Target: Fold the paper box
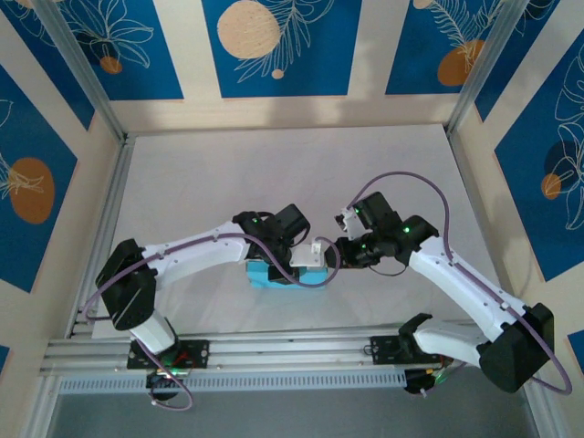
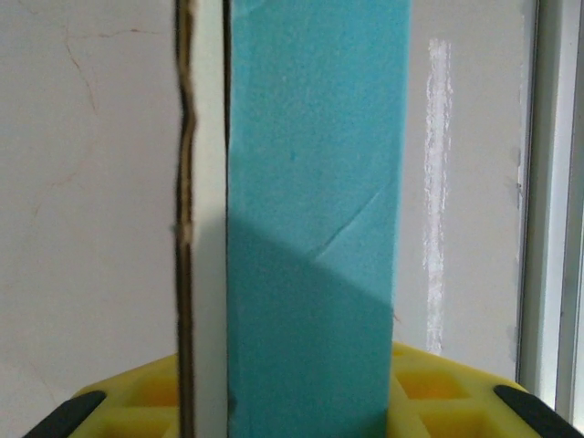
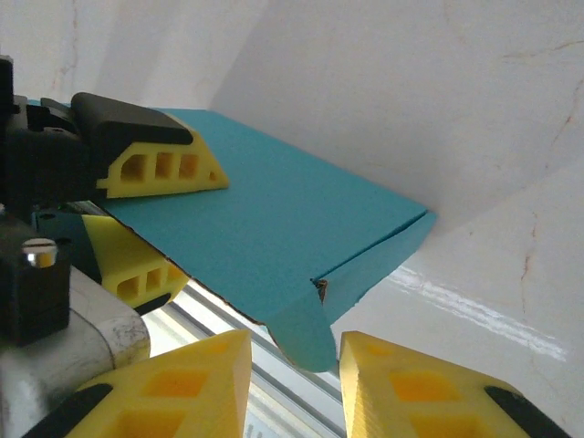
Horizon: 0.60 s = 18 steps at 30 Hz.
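You're looking at a lab robot cell: white tabletop (image 1: 274, 173), aluminium frame posts (image 1: 82, 68), a mounting rail (image 1: 292, 347) along the near edge, blue leaf-print panels (image 1: 274, 46) around.

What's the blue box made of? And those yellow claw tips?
Box: looks like thin card, matte light blue, with a raw brownish cut edge at the corner and sharp folds. Claw tips: probably molded plastic or rubber, matte yellow, with hollow cells.
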### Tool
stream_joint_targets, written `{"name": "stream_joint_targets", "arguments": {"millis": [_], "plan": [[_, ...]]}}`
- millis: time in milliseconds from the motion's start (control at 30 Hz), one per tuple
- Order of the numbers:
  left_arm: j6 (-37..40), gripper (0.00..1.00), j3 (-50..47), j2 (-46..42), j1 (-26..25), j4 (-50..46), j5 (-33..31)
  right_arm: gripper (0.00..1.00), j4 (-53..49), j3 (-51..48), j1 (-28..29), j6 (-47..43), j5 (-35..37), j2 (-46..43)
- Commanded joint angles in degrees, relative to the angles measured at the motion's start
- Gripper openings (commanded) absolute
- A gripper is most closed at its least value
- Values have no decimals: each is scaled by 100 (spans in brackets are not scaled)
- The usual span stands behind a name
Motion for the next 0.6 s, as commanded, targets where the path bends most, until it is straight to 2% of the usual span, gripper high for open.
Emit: {"name": "stream_joint_targets", "arguments": {"millis": [0, 167, 267, 500, 567], "plan": [[-51, 34, 75, 59, 38, -33, 250, 32, 180, 106, -152, 298, -629, -63], [-50, 33, 22, 3, 42, -16, 250, 32, 606, -168, -979, 1179, -1669, -86], [-37, 33, 9, -38, 55, 2, 250, 35, 821, -284, -1335, 1525, -2170, -88], [-51, 32, 23, -45, 79, 12, 224, 39, 217, -69, -1193, 1607, -2234, 489], [-59, 32, 39, -12, 81, 3, 215, 39, 64, -48, -1125, 1538, -2062, 453]]}}
